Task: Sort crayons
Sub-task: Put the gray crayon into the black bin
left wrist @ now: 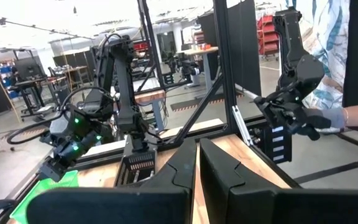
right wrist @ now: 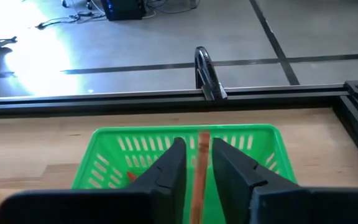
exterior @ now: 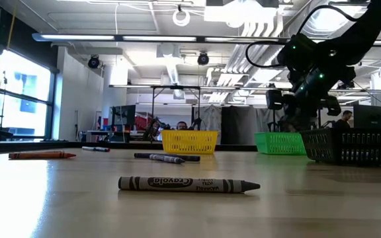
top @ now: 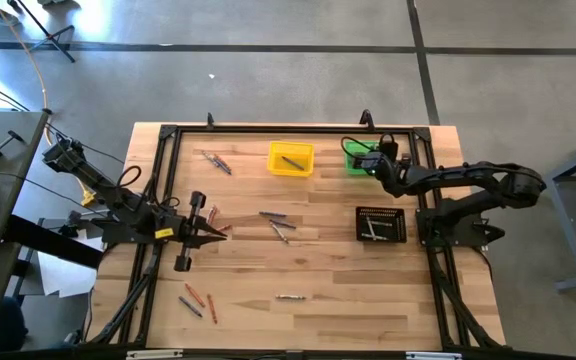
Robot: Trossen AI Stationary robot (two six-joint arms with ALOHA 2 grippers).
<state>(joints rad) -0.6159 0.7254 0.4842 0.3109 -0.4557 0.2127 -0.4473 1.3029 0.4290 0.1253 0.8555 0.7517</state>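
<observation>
Release step: right gripper (right wrist: 197,171) over the green bin (right wrist: 114,146), fingers parted beside an orange crayon (right wrist: 199,163) that appears to be dropping. Left gripper (top: 208,232) waits closed. Next: fetch another table crayon (exterior: 188,184).

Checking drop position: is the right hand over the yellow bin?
No. In the right wrist view the right hand is above the green bin, an orange crayon between its fingers.

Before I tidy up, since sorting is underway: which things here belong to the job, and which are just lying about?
Job:
- crayons
- orange crayon between right gripper fingers
- green bin
- yellow bin
- black tray

Lying about:
- papers
</observation>
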